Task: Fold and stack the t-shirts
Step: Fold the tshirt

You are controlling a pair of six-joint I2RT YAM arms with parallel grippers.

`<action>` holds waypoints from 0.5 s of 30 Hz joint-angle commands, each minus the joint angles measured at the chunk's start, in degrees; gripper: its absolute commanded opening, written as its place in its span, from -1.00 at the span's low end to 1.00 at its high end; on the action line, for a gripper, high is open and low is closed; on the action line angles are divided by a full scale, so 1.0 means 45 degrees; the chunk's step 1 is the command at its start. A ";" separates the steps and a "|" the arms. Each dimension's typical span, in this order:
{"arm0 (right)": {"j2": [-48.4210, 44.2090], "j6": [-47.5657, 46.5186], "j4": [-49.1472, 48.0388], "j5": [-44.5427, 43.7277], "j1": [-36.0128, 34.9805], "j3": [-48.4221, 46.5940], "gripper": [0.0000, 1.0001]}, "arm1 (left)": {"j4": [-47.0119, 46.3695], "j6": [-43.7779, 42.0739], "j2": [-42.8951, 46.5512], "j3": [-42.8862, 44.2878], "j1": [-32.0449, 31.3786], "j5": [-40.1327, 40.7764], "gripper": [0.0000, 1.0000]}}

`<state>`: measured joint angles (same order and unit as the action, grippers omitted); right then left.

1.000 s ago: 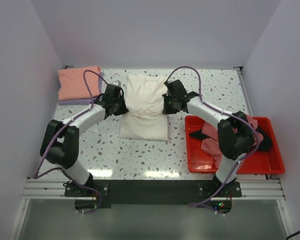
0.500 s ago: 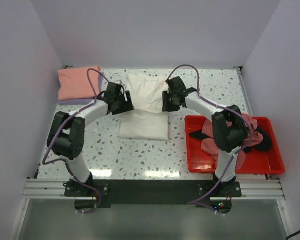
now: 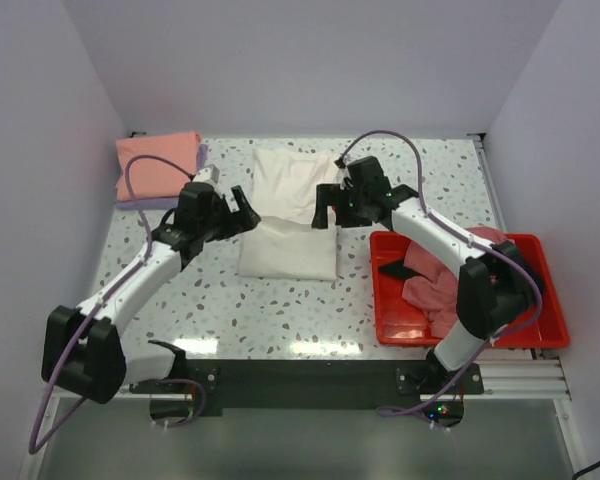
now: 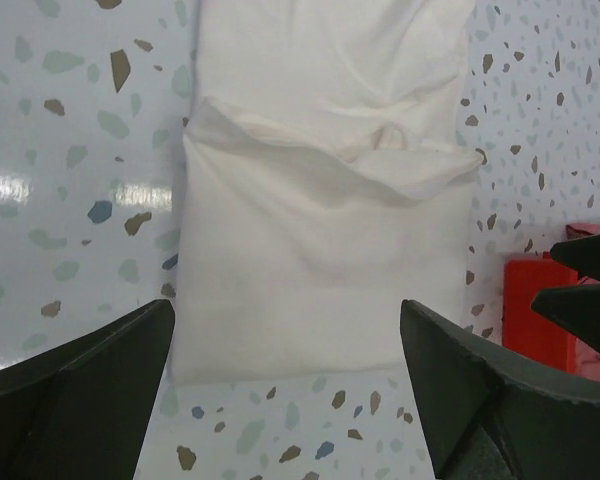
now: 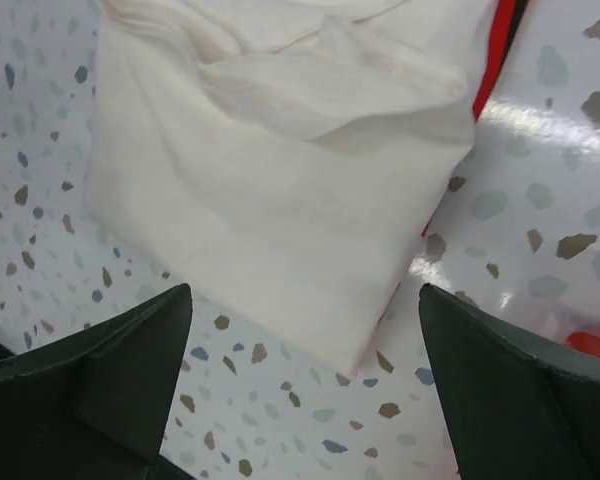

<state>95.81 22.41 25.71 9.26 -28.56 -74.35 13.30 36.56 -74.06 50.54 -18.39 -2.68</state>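
Cream tee (image 3: 288,215) lies part-folded at the middle of the surface (image 3: 280,305), left tool (image 3: 246,208) and right tool (image 3: 323,205) flanking it, both spread wide and empty, seemingly poised for the next fold.

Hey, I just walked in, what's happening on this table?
The left gripper and right gripper are open on either side of a cream t-shirt that lies folded in the middle of the table. Neither holds anything. A folded pink t-shirt sits on a lavender t-shirt at the far left corner. On the right, crumpled t-shirts, pink and black, lie in the red tray, not yet folded.
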 commanded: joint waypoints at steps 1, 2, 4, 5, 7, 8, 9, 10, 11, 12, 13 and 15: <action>-0.0607 0.0039 -0.0557 0.0736 -0.0995 0.0739 0.98 | 0.0481 0.0703 0.1919 -0.1599 0.0083 0.0380 1.00; -0.0549 -0.0058 -0.0577 0.0775 -0.1539 0.0779 0.98 | 0.0598 0.0840 0.2333 -0.1990 0.0083 0.0419 1.00; -0.0101 -0.0156 -0.0636 0.0717 -0.2031 0.0663 0.98 | 0.0988 0.1211 0.3463 -0.3045 0.0083 0.0458 1.00; 0.0132 -0.0292 -0.0714 0.0774 -0.2400 0.0527 0.98 | 0.1106 0.1406 0.3837 -0.3377 0.0083 0.0439 1.00; 0.0874 -0.0410 -0.1162 0.1047 -0.2599 0.0312 0.98 | 0.1418 0.1660 0.4814 -0.4335 0.0083 0.0283 1.00; 0.1167 -0.0488 -0.1241 0.1261 -0.2638 0.0117 0.98 | 0.1535 0.1739 0.5108 -0.4608 0.0083 0.0205 1.00; 0.1441 -0.0566 -0.1242 0.1399 -0.2639 -0.0407 0.98 | 0.1788 0.1933 0.5362 -0.5056 0.0083 0.0204 1.00; 0.2081 -0.0606 -0.1222 0.1303 -0.2639 -0.0683 0.98 | 0.1907 0.2051 0.5848 -0.5273 0.0083 0.0224 1.00; 0.2378 -0.0819 -0.1164 0.1148 -0.2639 -0.1014 0.98 | 0.1966 0.2149 0.6065 -0.5449 0.0064 0.0243 1.00; 0.2729 -0.0917 -0.0951 0.0875 -0.2639 -0.1714 0.98 | 0.2082 0.2285 0.6261 -0.5721 0.0083 0.0243 1.00; 0.3274 -0.0996 -0.0813 0.0563 -0.2619 -0.2049 0.98 | 0.2122 0.2345 0.6611 -0.5840 0.0083 0.0243 1.00; 0.3843 -0.1171 -0.0812 0.0093 -0.2638 -0.2890 0.98 | 0.2103 0.2423 0.6828 -0.6055 0.0083 0.0088 1.00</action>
<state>111.63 19.68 23.20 12.47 -40.80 -81.25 22.74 45.19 -45.36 24.25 -18.39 -1.67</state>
